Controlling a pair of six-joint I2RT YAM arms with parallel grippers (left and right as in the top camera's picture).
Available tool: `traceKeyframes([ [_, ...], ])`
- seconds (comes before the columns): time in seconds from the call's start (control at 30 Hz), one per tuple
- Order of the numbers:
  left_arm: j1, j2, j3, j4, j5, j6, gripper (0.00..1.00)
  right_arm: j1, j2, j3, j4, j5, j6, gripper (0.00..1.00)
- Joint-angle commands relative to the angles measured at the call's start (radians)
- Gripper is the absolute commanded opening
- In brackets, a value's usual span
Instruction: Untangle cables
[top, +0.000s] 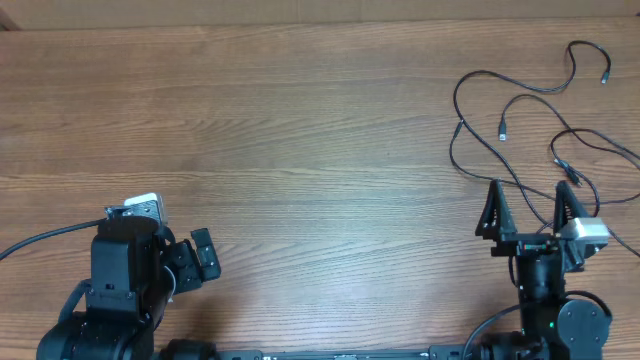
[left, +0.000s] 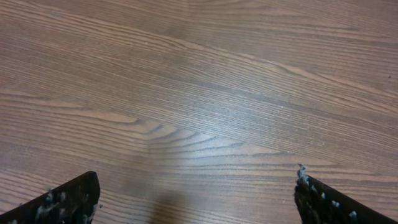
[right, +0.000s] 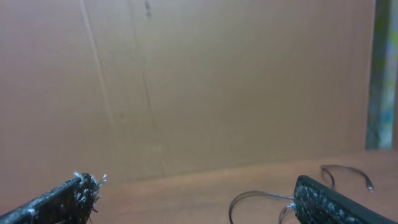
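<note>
Thin black cables (top: 520, 100) lie in loose crossing loops at the table's far right, with small plugs at the ends (top: 604, 76). My right gripper (top: 527, 208) is open, its fingers just in front of the cables' near loops, with a strand passing between them. In the right wrist view the open fingers (right: 196, 202) frame cable loops (right: 261, 198) on the wood. My left gripper (top: 205, 255) is at the near left, far from the cables. The left wrist view shows its open fingers (left: 196, 199) over bare wood.
A brown cardboard wall (right: 186, 81) stands behind the table's far edge. The wooden table (top: 300, 150) stretches between the arms. A thick black arm wire (top: 40, 240) leads off the left edge.
</note>
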Motion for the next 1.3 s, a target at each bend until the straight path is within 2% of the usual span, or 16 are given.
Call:
traceKeyframes([
  [0.0, -0.001, -0.003, -0.001, 0.003, -0.009, -0.018, 1.00, 0.006, -0.070, -0.080, 0.069, 0.005, -0.006, 1.00],
  [0.33, -0.001, -0.003, -0.001, 0.003, -0.009, -0.018, 1.00, 0.005, -0.104, -0.279, 0.344, 0.006, -0.006, 1.00],
  [0.53, -0.001, -0.003, -0.001, 0.003, -0.008, -0.018, 1.00, 0.005, -0.104, -0.284, 0.286, -0.002, -0.034, 1.00],
  [0.83, -0.001, -0.003, -0.001, 0.003, -0.008, -0.018, 1.00, 0.005, -0.104, -0.284, -0.038, -0.044, -0.032, 1.00],
  [1.27, -0.001, -0.003, -0.001, 0.003, -0.008, -0.018, 1.00, 0.003, -0.103, -0.284, -0.033, -0.047, -0.018, 1.00],
])
